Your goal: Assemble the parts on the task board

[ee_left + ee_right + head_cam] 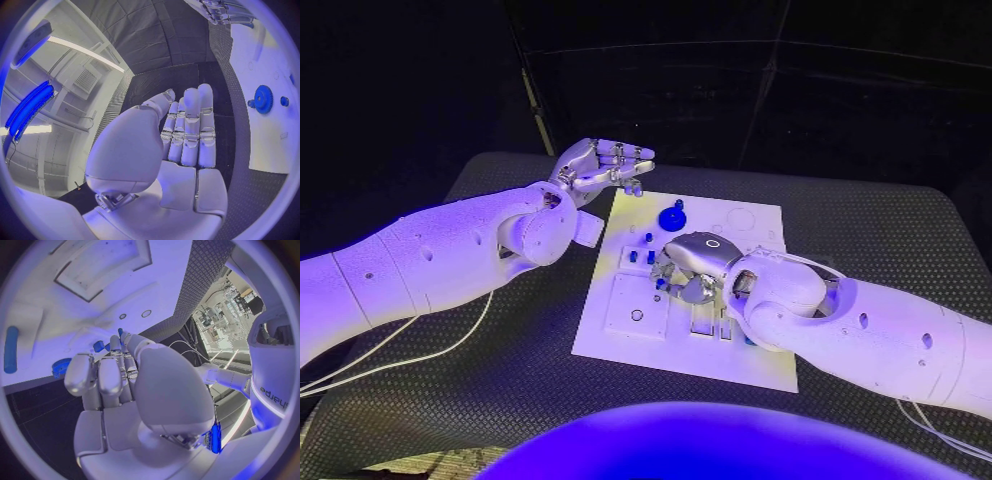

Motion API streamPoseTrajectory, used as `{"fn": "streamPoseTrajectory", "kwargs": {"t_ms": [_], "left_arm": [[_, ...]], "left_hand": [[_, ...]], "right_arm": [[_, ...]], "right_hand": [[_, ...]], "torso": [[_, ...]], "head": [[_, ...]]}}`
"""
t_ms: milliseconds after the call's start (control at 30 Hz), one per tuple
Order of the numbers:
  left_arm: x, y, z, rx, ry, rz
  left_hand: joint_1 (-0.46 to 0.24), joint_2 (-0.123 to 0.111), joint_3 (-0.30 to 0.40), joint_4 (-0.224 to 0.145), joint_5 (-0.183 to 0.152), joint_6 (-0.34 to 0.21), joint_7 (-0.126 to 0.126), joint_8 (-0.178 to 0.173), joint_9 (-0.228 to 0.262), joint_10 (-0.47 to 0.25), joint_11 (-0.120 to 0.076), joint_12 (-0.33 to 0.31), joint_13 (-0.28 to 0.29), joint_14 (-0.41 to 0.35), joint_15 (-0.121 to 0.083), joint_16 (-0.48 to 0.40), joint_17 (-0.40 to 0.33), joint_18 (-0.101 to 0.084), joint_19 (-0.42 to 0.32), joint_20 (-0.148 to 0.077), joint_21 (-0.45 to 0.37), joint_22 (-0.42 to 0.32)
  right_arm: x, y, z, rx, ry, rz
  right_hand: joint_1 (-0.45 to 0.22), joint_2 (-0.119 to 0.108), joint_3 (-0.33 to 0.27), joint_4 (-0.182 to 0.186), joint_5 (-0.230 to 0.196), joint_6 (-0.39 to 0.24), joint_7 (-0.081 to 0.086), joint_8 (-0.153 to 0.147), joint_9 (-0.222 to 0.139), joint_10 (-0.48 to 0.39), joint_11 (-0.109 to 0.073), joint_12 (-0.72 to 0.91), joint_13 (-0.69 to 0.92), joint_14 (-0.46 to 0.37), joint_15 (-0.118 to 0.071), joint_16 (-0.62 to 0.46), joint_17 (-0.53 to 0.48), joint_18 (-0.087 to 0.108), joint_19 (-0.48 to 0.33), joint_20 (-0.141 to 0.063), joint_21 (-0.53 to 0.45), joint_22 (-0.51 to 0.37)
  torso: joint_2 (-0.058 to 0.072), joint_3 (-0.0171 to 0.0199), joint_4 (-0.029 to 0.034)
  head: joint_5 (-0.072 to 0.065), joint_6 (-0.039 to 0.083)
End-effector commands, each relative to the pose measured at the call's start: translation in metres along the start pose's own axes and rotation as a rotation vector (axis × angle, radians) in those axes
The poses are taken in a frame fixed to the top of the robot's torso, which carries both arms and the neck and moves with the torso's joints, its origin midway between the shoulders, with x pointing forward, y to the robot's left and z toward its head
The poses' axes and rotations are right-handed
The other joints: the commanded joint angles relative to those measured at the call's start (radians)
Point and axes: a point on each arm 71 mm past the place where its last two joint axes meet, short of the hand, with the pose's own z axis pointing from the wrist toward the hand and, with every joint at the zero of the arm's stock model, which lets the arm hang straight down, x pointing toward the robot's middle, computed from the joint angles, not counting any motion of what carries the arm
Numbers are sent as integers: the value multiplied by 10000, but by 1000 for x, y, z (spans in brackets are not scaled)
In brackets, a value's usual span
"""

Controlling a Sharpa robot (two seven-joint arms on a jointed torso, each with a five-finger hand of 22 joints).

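Note:
The white task board (733, 215) lies in the middle of the black table. A blue gear (674, 215) sits on its far part, with small blue pegs (646, 239) standing just nearer. My left hand (603, 165) hovers above the board's far left corner, fingers straight and together, holding nothing (190, 130). From that wrist I see the gear (262, 99) on the board (269, 60). My right hand (692, 265) is down on the board's middle, fingers curled onto it. Its thumb (165, 390) hides the fingertips; a blue peg (99, 346) and the gear (61, 367) lie beside them.
A long blue part (10, 349) lies on the board (75, 305) away from the fingers. Another blue piece (750, 340) shows by my right forearm. The black mat (877, 230) runs round the board, with cables (387, 350) at the near left.

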Motion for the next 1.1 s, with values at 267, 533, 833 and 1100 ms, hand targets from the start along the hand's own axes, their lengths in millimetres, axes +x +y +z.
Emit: {"fn": "streamPoseTrajectory", "kwargs": {"t_ms": [267, 533, 833, 1100], "left_arm": [[1, -2, 1, 140, 7, -55], [1, -2, 1, 134, 25, -59], [1, -2, 1, 127, 25, -57], [1, -2, 1, 124, 42, -66]], "left_hand": [[63, -25, -18, -41, -43, -94, 29, -74, -15, -73, 6, 58, -14, -98, 9, -38, -16, 121, -44, 38, -50, -14], [49, -21, -27, -33, -44, -109, 39, -80, -16, -86, 14, 61, -15, -100, 16, -41, -20, 120, -45, 43, -57, -19], [41, -20, -35, -29, -45, -120, 45, -84, -17, -98, 20, 63, -17, -101, 21, -43, -23, 119, -45, 46, -63, -22], [41, -20, -35, -29, -45, -120, 45, -84, -17, -98, 20, 63, -17, -101, 21, -43, -23, 119, -45, 46, -63, -22]], "right_arm": [[5, 3, 1, -207, 396, -194], [8, 4, 1, -232, 493, -168], [9, 4, 1, -252, 572, -173], [11, 4, 2, -263, 624, -171]], "right_hand": [[-158, 24, 18, -12, -76, 66, 36, -58, 13, 1, 58, -63, -4, 257, -24, 56, -7, -177, 48, 6, 40, 6], [-173, 25, 16, -15, -76, 67, 35, -59, 13, 2, 57, -65, -3, 258, -24, 60, -5, -176, 45, 7, 39, 4], [-173, 25, 16, -15, -76, 67, 35, -59, 13, 2, 57, -65, -3, 258, -24, 60, -5, -176, 45, 7, 39, 4], [-184, 29, 16, -19, -75, 69, 33, -59, 14, 3, 55, -67, -2, 257, -25, 62, -6, -176, 47, 7, 41, 7]], "torso": [[7, 1, -4], [29, 2, 8], [7, 2, -4], [4, -3, -3]], "head": [[75, 2], [99, 2], [126, 2], [136, 2]]}}
